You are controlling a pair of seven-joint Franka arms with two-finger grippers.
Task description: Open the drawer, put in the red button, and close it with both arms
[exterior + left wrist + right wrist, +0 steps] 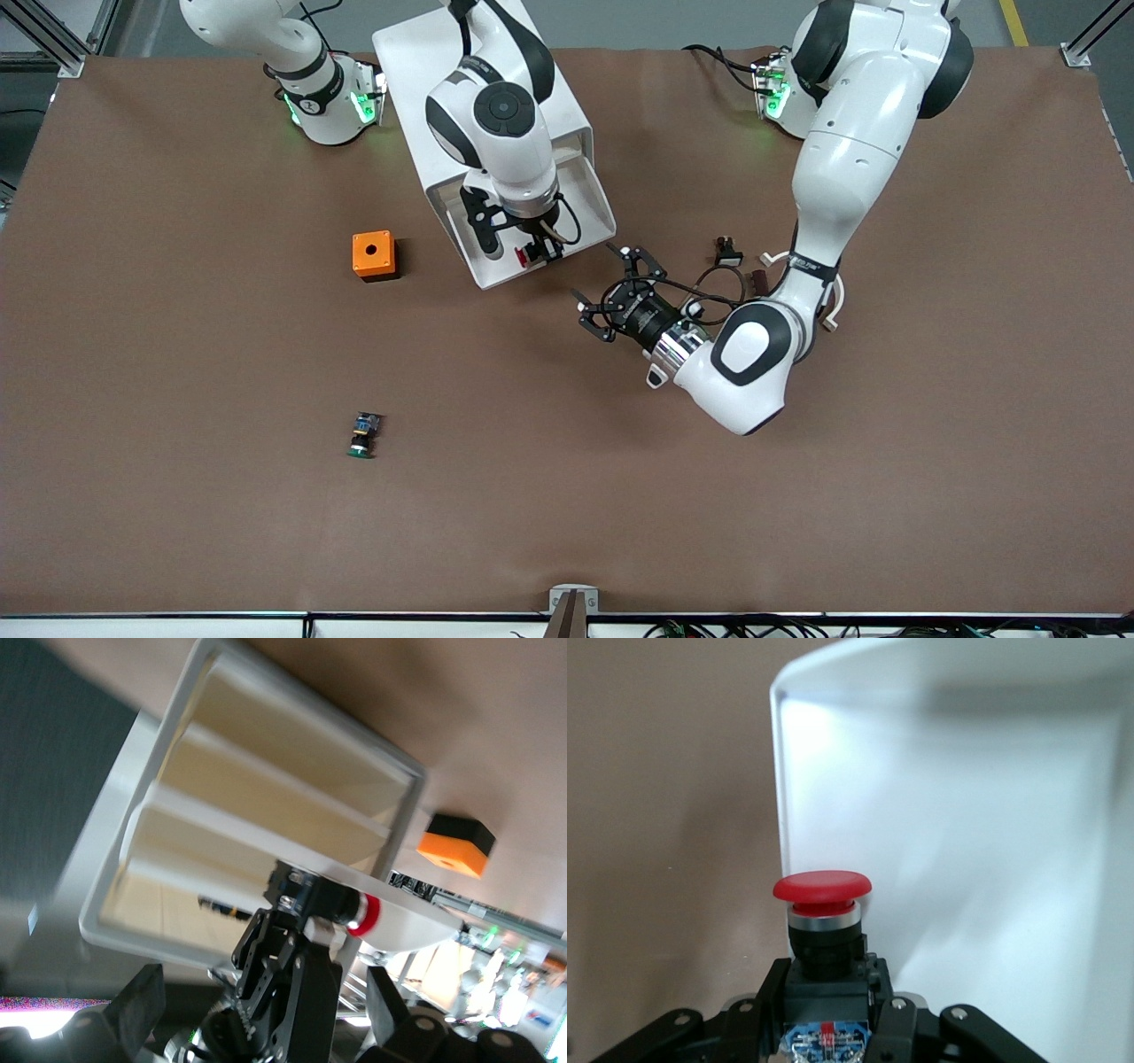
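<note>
In the front view the right gripper [536, 251] hangs wrist-down over the open white drawer [580, 208], clamped on the red button [524, 257]; the left gripper [611, 292] hovers beside it, fingers spread, empty; in the right wrist view the button's [822, 904] long axis runs outward from the fingers, cap toward the drawer.

The drawer [567, 213] stood open beneath the right gripper [538, 251]. Its white wall [939, 815] rose just beside the held red button [822, 889].
</note>
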